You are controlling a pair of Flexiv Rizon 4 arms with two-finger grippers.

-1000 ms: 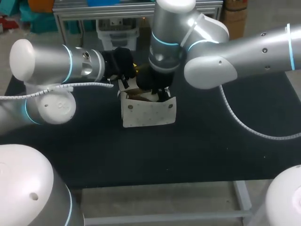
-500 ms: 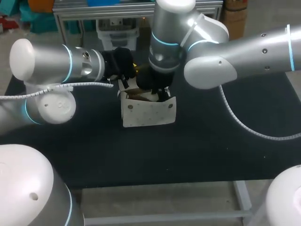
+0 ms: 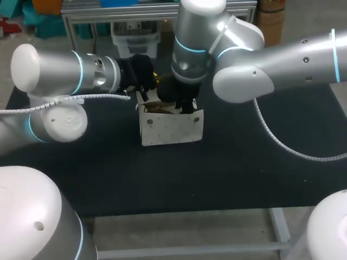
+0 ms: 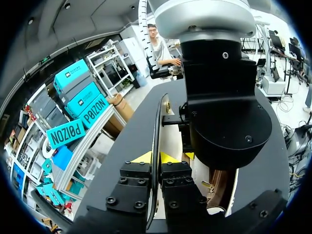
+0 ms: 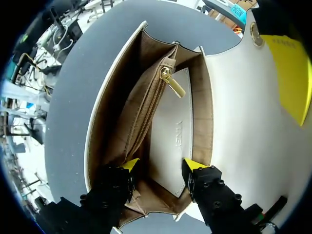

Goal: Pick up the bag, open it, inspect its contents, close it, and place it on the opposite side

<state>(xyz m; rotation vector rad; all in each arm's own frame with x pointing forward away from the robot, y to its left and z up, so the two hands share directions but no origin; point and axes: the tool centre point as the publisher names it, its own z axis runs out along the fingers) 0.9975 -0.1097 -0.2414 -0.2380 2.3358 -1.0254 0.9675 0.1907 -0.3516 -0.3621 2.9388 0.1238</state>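
A white bag stands open on the black table, just behind its middle. My left gripper is at the bag's back left corner. In the left wrist view the left gripper is shut on the thin white edge of the bag's flap. My right gripper points straight down into the bag's mouth. Seen from its own wrist, the right gripper stands open over the tan lining, with a white inner panel and a zip pocket with a gold pull between its fingers.
The bag's tan lining closes in on both sides of the right fingers. My left arm's yellow fingertip holds the flap beside the bag's mouth. Both arms' wrists crowd together over the bag.
The bag's front wall has shifted slightly and its top edge sits a little higher. Both arms stay in nearly the same place.
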